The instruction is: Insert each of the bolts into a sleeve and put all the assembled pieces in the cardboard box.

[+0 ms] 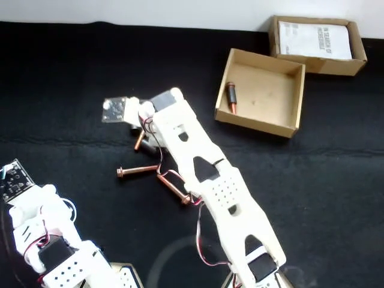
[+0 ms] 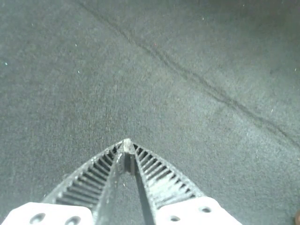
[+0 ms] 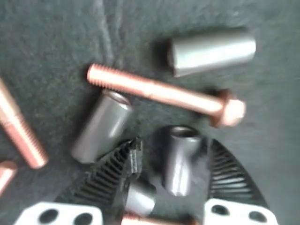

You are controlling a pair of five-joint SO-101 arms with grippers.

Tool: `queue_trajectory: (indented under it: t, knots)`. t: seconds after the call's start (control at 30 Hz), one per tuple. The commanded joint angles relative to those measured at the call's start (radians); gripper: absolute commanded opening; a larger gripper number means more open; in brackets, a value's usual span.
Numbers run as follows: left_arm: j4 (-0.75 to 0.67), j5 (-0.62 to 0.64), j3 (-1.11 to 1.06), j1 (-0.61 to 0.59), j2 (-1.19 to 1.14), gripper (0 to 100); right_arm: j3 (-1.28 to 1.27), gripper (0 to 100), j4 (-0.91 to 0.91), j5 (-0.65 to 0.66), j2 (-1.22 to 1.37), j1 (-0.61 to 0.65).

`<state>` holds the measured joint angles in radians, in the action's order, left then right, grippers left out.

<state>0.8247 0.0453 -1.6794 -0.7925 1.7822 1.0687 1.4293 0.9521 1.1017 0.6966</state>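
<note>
Glossy copper-toned metal bolts (image 3: 159, 91), smooth dull-grey metal sleeves (image 3: 212, 51), matt black cloth (image 1: 60, 72), plain brown cardboard box (image 1: 257, 123), white plastic arm (image 1: 223, 193).

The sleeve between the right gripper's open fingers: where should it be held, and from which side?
Grip the sleeve mid-body, across its round walls, coming down from above with the right gripper, which straddles it. It seems to lie on its side with its open mouth facing sideways, so pinching the sides should keep the bore free for a bolt.
</note>
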Motion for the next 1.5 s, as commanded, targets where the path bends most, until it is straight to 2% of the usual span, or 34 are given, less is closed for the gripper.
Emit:
queue_trajectory:
  t: [0.0,0.07,0.37,0.6,0.83,1.0,1.17,1.47]
  knots:
    - [0.003,-0.005,-0.015,-0.013,0.031,1,0.113,6.0,-0.004,0.003,0.085,-0.004]
    - [0.003,-0.006,-0.015,-0.013,0.031,1,0.179,0.3,-0.002,0.003,0.136,-0.004]
    - [0.003,-0.006,-0.015,-0.010,0.031,1,0.414,0.7,0.102,0.005,0.189,-0.002]
    - [0.003,-0.006,-0.015,-0.008,0.028,1,0.691,0.7,0.205,0.003,0.189,-0.012]
    - [0.005,-0.008,-0.015,0.015,0.027,1,0.704,0.7,0.229,0.000,0.036,-0.036]
    - [0.026,-0.008,-0.015,0.035,0.027,1,0.704,0.7,0.245,-0.160,-0.099,-0.038]
    - [0.026,-0.008,-0.015,0.036,0.027,1,0.704,0.7,0.315,-0.258,-0.243,-0.053]
    - [0.040,-0.008,-0.015,0.038,0.027,1,0.704,0.7,0.326,-0.583,-0.472,-0.186]
